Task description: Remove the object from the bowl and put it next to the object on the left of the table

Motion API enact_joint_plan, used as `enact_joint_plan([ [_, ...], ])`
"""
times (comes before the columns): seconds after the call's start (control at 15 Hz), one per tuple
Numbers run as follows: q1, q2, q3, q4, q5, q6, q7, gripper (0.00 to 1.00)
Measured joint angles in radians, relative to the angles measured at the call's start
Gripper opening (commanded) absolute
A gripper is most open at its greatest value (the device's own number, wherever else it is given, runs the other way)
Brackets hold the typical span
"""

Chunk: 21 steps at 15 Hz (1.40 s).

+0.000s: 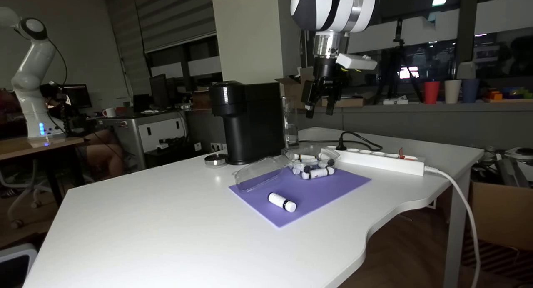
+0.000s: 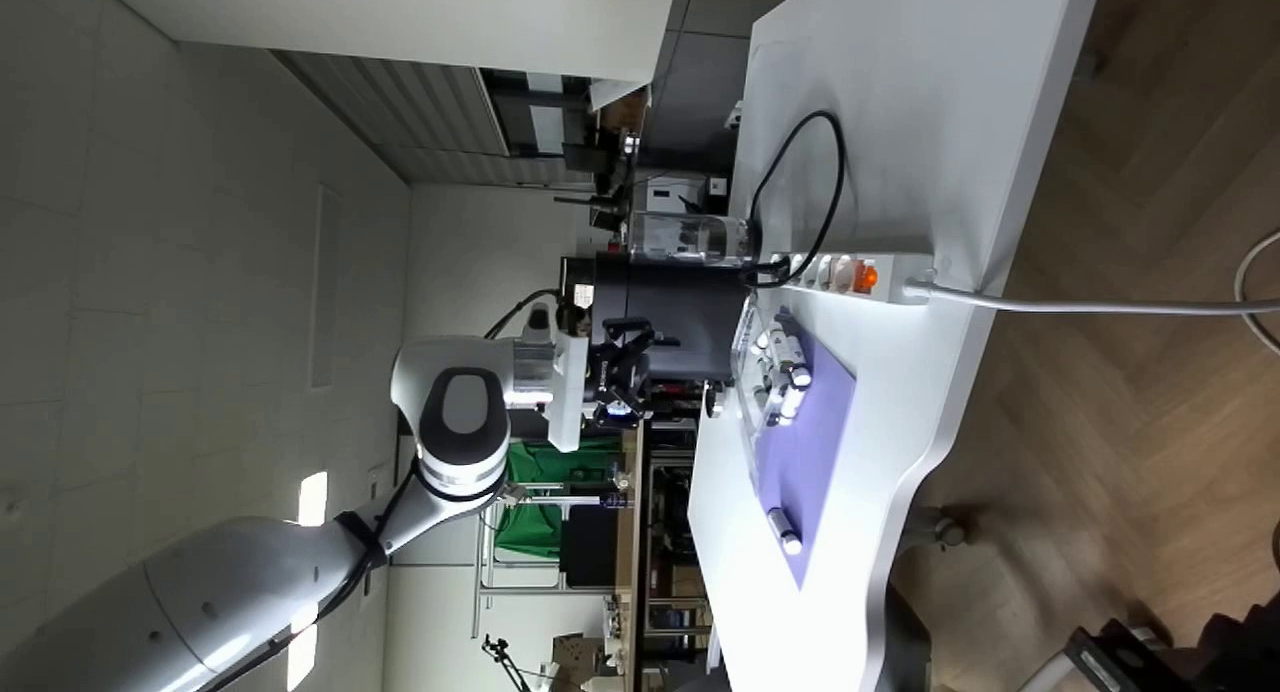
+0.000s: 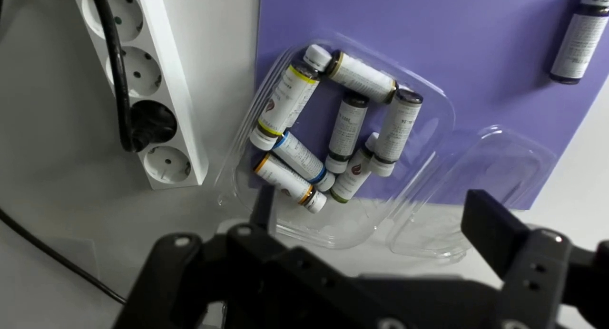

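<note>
A clear plastic container [image 3: 328,243], the bowl, holds several small white-labelled bottles. They include a yellow-banded bottle [image 3: 289,98], a blue-banded bottle [image 3: 300,159] and an orange-banded bottle [image 3: 284,179]. The container [image 1: 287,154] shows in both exterior views [image 2: 742,337]. A lone bottle [image 1: 282,202] lies on its side on the purple sheet [image 1: 316,192], apart from the container; it also shows in an exterior view [image 2: 785,532] and at the right edge of the wrist view [image 3: 580,43]. My gripper [image 1: 320,112] is open and empty, well above the container. Its spread fingers show in the wrist view [image 3: 370,200].
A transparent lid [image 1: 258,175] lies beside the container. A white power strip [image 1: 379,161] with a black plug and cable [image 3: 112,72] runs alongside. A tall black coffee machine [image 1: 252,121] with a clear tank [image 2: 690,239] and a small metal dish [image 1: 215,160] stand behind.
</note>
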Motion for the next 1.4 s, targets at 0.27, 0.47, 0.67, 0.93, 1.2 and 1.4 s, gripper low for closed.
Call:
enact_joint_plan([
  [0.27, -0.007, 0.086, 0.026, 0.046, -0.001, 0.080, 0.039, 1.00],
  [0.47, -0.008, 0.146, 0.036, 0.076, -0.030, 0.129, 0.091, 1.00],
  [0.67, -0.008, 0.194, 0.039, 0.100, -0.081, 0.148, 0.152, 1.00],
  [0.93, -0.007, 0.235, 0.041, 0.113, -0.130, 0.150, 0.198, 1.00],
  [1.2, -0.002, 0.258, 0.046, 0.114, -0.160, 0.151, 0.223, 1.00],
  [1.4, 0.009, 0.268, 0.047, 0.115, -0.181, 0.151, 0.240, 1.00],
])
